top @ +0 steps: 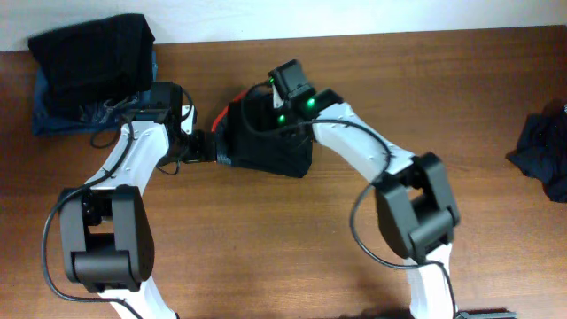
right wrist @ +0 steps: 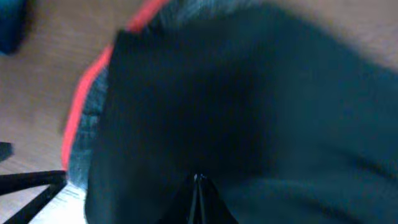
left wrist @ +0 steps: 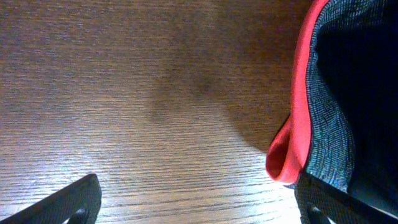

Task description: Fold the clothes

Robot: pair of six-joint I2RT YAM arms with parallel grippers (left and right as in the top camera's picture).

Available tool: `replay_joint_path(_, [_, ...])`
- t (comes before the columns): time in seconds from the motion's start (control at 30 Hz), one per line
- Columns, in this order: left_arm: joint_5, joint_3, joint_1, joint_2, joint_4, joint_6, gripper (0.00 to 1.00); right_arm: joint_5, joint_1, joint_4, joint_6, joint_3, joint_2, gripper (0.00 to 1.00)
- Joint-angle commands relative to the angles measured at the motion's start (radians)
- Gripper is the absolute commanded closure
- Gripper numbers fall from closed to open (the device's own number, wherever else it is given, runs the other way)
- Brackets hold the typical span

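Centrally, black garment (top: 266, 155), red-edged waistband (left wrist: 320, 124) — left jaws apart, right jaws shut.

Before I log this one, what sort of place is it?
Likely a lab tabletop rig: wooden table against a pale wall, two white robot arms, a black garment between them, folded clothes in one corner.

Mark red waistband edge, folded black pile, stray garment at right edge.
red waistband edge (left wrist: 300, 106): left wrist view, midway along the red strip.
folded black pile (top: 93, 53): overhead view, middle of its top layer.
stray garment (top: 545, 151): overhead view, middle of the heap.
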Motion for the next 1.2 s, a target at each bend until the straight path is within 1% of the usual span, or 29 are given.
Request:
replay_joint_path(0.0, [0.001, 0.002, -0.006, 0.008, 0.003, 0.005, 0.01, -0.06, 0.039, 0.033, 0.078, 0.014, 0.057, 0.96])
replay_joint_path(0.27, [0.001, 0.002, -0.006, 0.008, 0.003, 0.005, 0.01, -0.075, 0.109, 0.042, 0.097, 0.014, 0.157, 0.96])
replay_joint_path(0.47, [0.0, 0.002, -0.006, 0.008, 0.002, 0.005, 0.01, -0.062, 0.119, 0.045, 0.088, 0.014, 0.142, 0.96])
replay_joint_path(0.7, [0.0, 0.002, -0.005, 0.008, 0.002, 0.005, 0.01, 0.015, 0.072, 0.021, 0.062, 0.014, 0.056, 0.96])
replay_joint_path(0.83, [0.001, 0.002, -0.005, 0.008, 0.002, 0.005, 0.01, 0.02, 0.005, 0.031, 0.062, 0.014, -0.012, 0.96])
replay_joint_path(1.0, [0.001, 0.002, -0.005, 0.008, 0.003, 0.005, 0.01, -0.07, -0.066, 0.105, 0.062, 0.014, -0.027, 0.96])
replay_joint_path(1.17, [0.001, 0.002, -0.005, 0.008, 0.003, 0.005, 0.01, -0.106, -0.068, 0.182, 0.063, 0.014, 0.0, 0.96])
